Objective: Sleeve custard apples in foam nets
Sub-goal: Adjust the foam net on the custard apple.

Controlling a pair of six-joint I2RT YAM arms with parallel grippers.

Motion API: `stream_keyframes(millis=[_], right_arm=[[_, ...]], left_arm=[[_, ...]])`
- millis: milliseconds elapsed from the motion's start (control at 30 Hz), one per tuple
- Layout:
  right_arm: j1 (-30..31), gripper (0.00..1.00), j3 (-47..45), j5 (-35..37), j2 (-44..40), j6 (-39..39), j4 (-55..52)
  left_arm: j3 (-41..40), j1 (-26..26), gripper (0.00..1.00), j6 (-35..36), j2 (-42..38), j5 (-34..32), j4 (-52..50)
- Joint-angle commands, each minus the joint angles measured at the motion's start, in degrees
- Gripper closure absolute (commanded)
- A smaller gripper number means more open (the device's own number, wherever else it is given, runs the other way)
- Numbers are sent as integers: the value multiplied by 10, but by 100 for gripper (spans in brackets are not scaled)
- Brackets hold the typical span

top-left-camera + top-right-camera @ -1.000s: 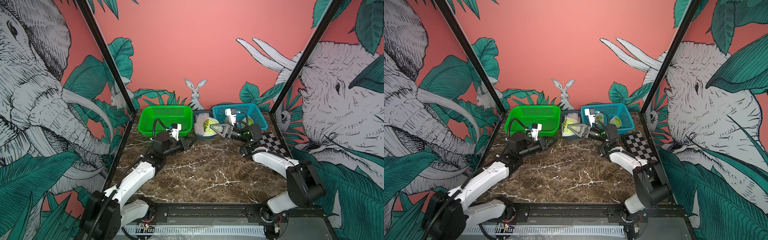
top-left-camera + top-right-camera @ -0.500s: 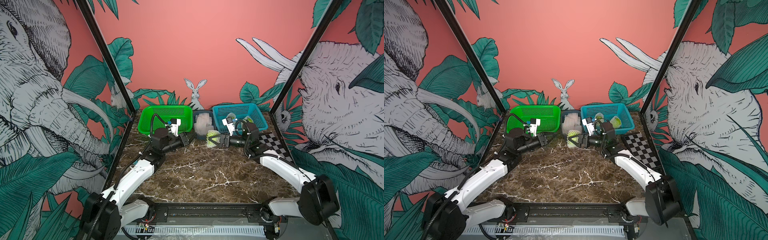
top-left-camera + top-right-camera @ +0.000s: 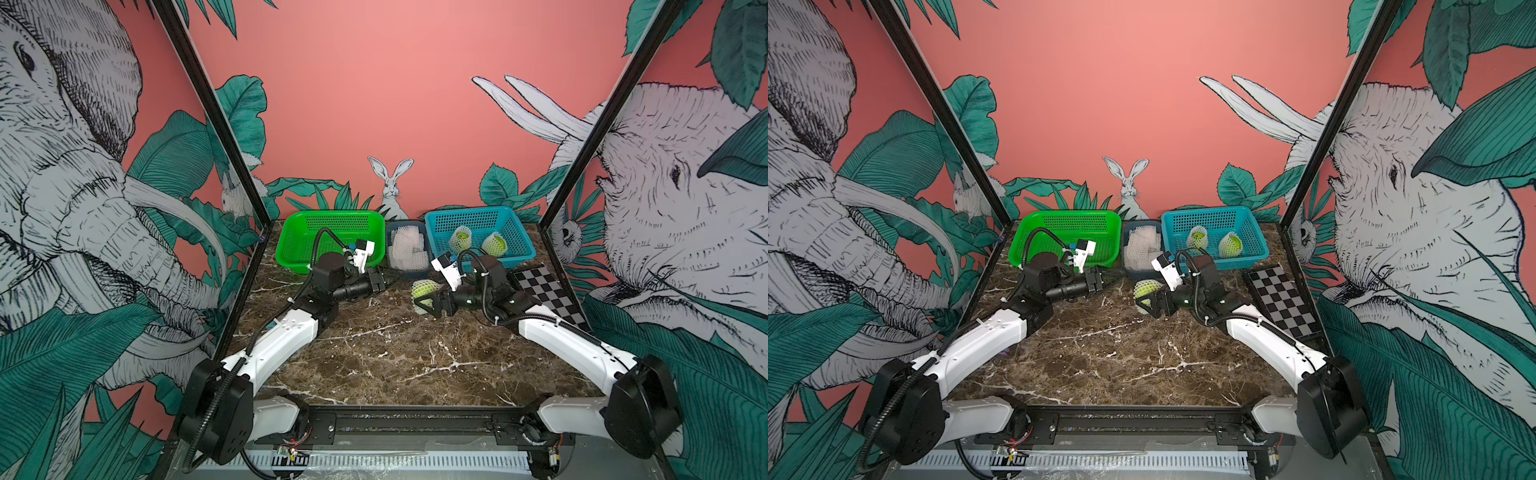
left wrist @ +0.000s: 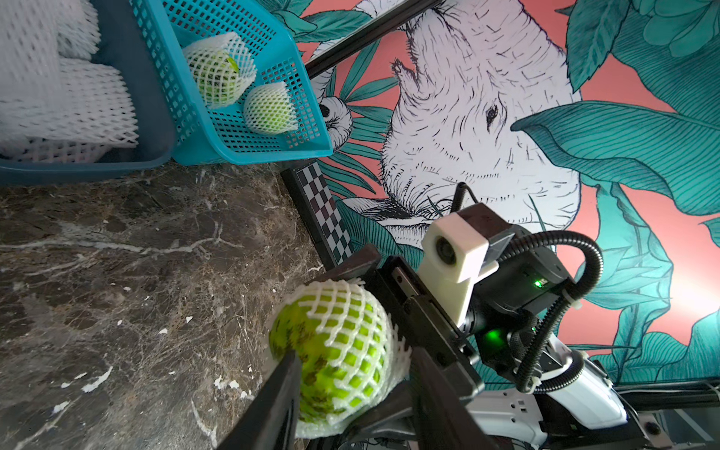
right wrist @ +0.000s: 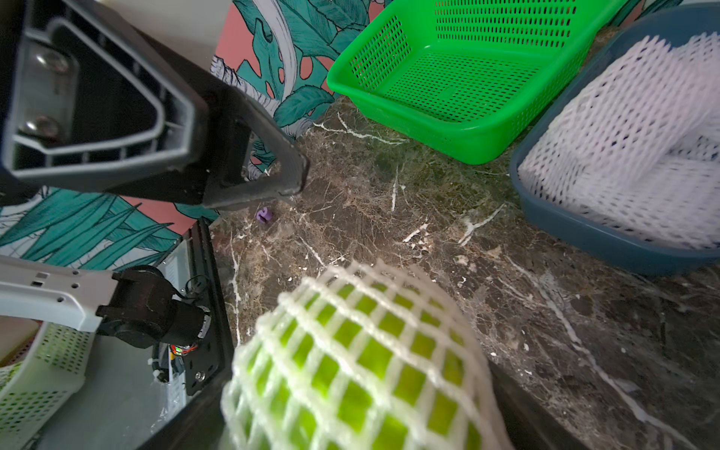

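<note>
My right gripper [image 3: 427,297] [image 3: 1147,297] is shut on a yellow-green custard apple [image 3: 423,287] [image 4: 331,343] [image 5: 350,362] wrapped in a white foam net, held just above the marble table. My left gripper [image 3: 392,275] [image 3: 1112,281] points at it from the left, a short gap away, with its jaws apart and nothing between them. Two more netted custard apples [image 3: 460,239] [image 3: 494,244] lie in the blue basket [image 3: 478,212]. Spare foam nets [image 3: 406,247] [image 5: 631,156] fill the dark grey tub between the baskets.
A green basket [image 3: 332,214] [image 5: 389,105] with nothing in it stands at the back left. A checkerboard plate [image 3: 548,291] lies by the right wall. A small purple bit [image 5: 264,215] lies on the table near the left wall.
The right gripper has carried the netted apple from the nets tub down and forward over the table. The left gripper has shifted slightly right, and its jaws have spread wider.
</note>
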Motion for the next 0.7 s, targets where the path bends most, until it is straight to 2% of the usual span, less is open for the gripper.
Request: stream_keyframes(millis=[0, 467, 567, 667], right_arm=[[13, 13, 14, 15, -5, -40, -7], [31, 13, 27, 43, -12, -57, -14], [35, 13, 26, 44, -13, -60, -11], [37, 13, 31, 50, -11, -66, -20]], left_arm=[[24, -14, 52, 22, 2, 26, -34], [46, -50, 50, 50, 42, 21, -84], [43, -53, 55, 44, 49, 20, -76], [38, -54, 71, 30, 52, 22, -54]])
